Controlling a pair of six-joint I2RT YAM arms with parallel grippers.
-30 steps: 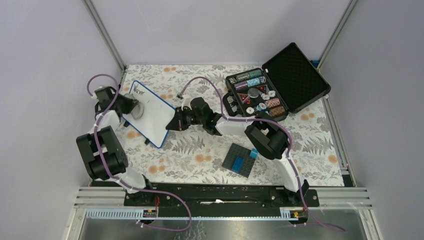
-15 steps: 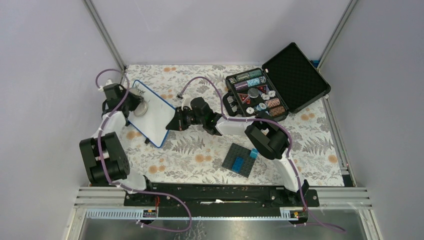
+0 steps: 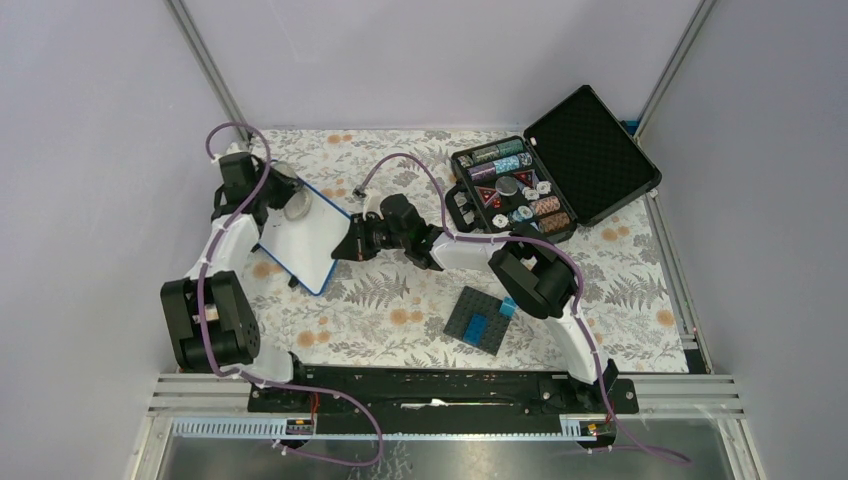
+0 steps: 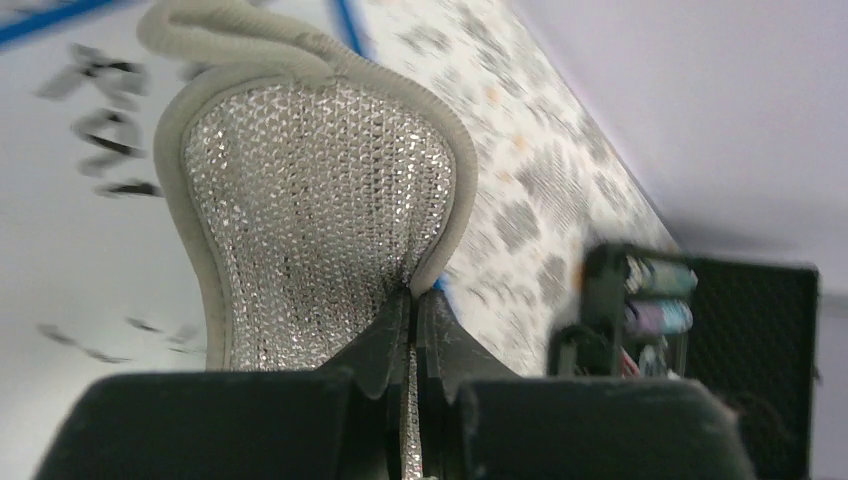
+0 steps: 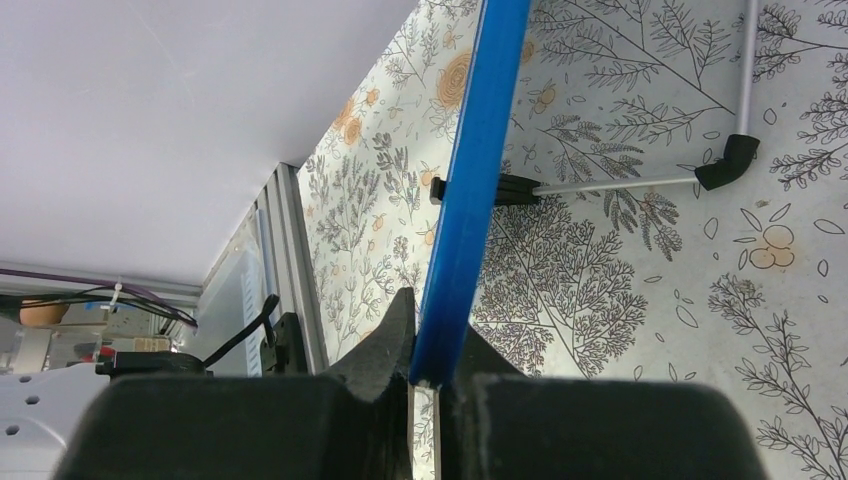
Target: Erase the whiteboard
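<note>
- The left claw (image 4: 412, 300) had its fingers pinched tight on the bottom edge of a sparkly silver mesh pad with a soft grey border (image 4: 310, 200), so it was closed on that pad.
- The mesh pad was pressed flat against the small rectangular whiteboard with a thin blue rim (image 4: 60, 260). There were blurry dark scribbles on the board at the pad's 9 o'clock, way too smeared to read.
- From the top camera, the mesh pad (image 3: 296, 208) sat by the whiteboard's far corner, roughly 12 o'clock from the middle of the whiteboard (image 3: 305, 240).
- The right claw (image 5: 430, 335) was clamped on the whiteboard's blue rim. The rim was sandwiched between both fingers and ran off toward 1 o'clock in the wrist view.
- From above, the right claw (image 3: 340, 248) was biting the whiteboard's 3 o'clock edge.
- Just past the rim, a thin grey rod with black end pieces (image 5: 600, 183) showed over the floral-print table cover (image 5: 640, 300). I couldn't tell if it was joined to the board.
- On the table as a whole, the whiteboard was out at about 10 o'clock from the centre.
- An open black case full of coloured chips (image 3: 510, 190) sat at 2 o'clock.
- A dark grey studded plate with blue bricks on it (image 3: 478, 320) was at 5 o'clock, well apart from the board.
</note>
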